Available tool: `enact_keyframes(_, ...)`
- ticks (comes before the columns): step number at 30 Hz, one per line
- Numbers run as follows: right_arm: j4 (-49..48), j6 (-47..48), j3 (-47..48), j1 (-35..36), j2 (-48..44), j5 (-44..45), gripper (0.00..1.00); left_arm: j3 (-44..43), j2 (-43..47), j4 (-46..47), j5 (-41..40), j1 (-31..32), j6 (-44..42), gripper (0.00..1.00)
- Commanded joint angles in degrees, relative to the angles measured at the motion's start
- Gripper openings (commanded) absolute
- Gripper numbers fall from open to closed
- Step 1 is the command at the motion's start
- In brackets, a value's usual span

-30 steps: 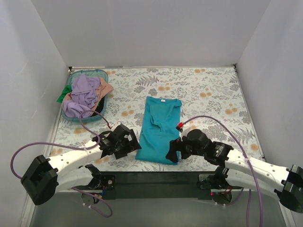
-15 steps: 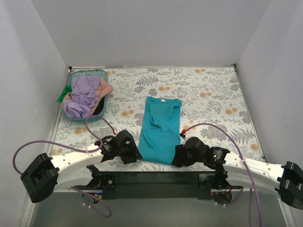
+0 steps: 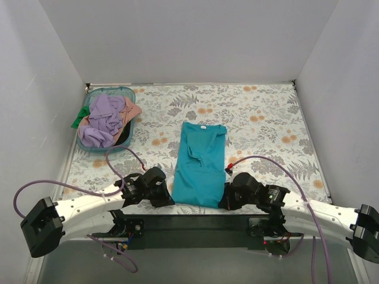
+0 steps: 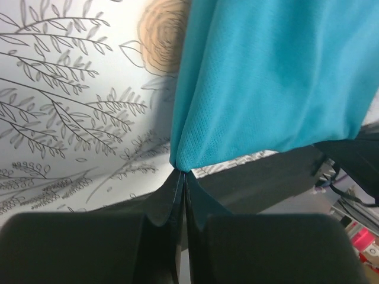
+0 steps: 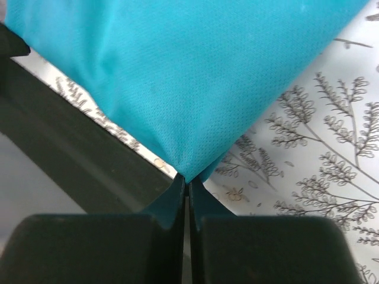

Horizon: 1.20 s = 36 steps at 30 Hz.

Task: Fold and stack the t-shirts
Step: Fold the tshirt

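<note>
A teal-blue t-shirt [image 3: 198,165] lies folded lengthwise on the flowered table, collar at the far end. My left gripper [image 3: 168,197] is shut on its near left hem corner [image 4: 180,161]. My right gripper [image 3: 223,202] is shut on the near right hem corner [image 5: 188,168]. In both wrist views the jaws meet with the cloth pinched at their tips, and the corners stand a little off the table. More t-shirts, lavender [image 3: 100,121], salmon-pink [image 3: 131,111] and green [image 3: 77,122], are heaped in the teal basket [image 3: 105,147] at the far left.
The black bar [image 3: 195,222] at the table's near edge runs just below both grippers. White walls close the table on three sides. Purple cables [image 3: 266,163] loop over both arms.
Both arms slid toward the near edge to the shirt's bottom corners. Both grippers went from open to shut on the hem, and the hem is drawn slightly nearer.
</note>
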State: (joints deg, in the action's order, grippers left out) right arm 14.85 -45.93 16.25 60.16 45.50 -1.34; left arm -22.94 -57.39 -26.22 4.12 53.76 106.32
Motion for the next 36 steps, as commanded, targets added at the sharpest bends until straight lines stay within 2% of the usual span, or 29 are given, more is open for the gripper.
enact_keyframes(1, 1.14, 0.32, 0.54, 0.92, -3.91, -2.78, 0.01, -1.4, 4.99, -3.57, 0.62, 0.91, -0.94, 0.0)
enact_keyframes(4, 2.37, 1.45, 2.2, 1.1, -6.55, -3.4, 0.01, -3.5, 7.55, -4.63, 1.24, 1.0, -1.82, 0.0)
enact_keyframes(7, 6.22, 3.04, 5.89, 1.1, -7.61, 0.19, 0.01, -6.75, 9.22, -4.72, 0.63, 1.0, -2.96, 0.0)
enact_keyframes(14, 12.39, 6.9, 16.87, 0.84, -4.19, 13.19, 0.01, -14.48, 9.05, -3.67, -14.47, 1.0, -2.53, 0.0)
enact_keyframes(19, 13.1, 11.21, 23.99, -3.54, -1.2, 16.37, 0.01, -22.49, 4.05, -4.8, -20.72, 1.0, -4.37, 0.0)
enact_keyframes(23, 11.78, 16.56, 27.08, -10.57, 0.82, 12.17, 0.01, -28.47, 0.0, -5.95, -25.82, 0.91, -5.51, 0.0)
enact_keyframes(27, 5.91, 20.35, 27.87, -18.31, 3.8, 1.89, 0.01, -31.81, -2.37, -5.42, -28.38, -1.01, -6.92, 0.0)
enact_keyframes(31, 0.98, 22.11, 28.84, -24.03, 7.67, -8.99, 0.01, -34.27, -5.01, -3.41, -27.16, -4.62, -8.23, 0.0)
enact_keyframes(36, -6.22, 23.08, 29.36, -30.0, 13.81, -17.98, 0.01, -35.51, -9.23, 0.72, -21.53, -12.7, -9.99, 0.0)
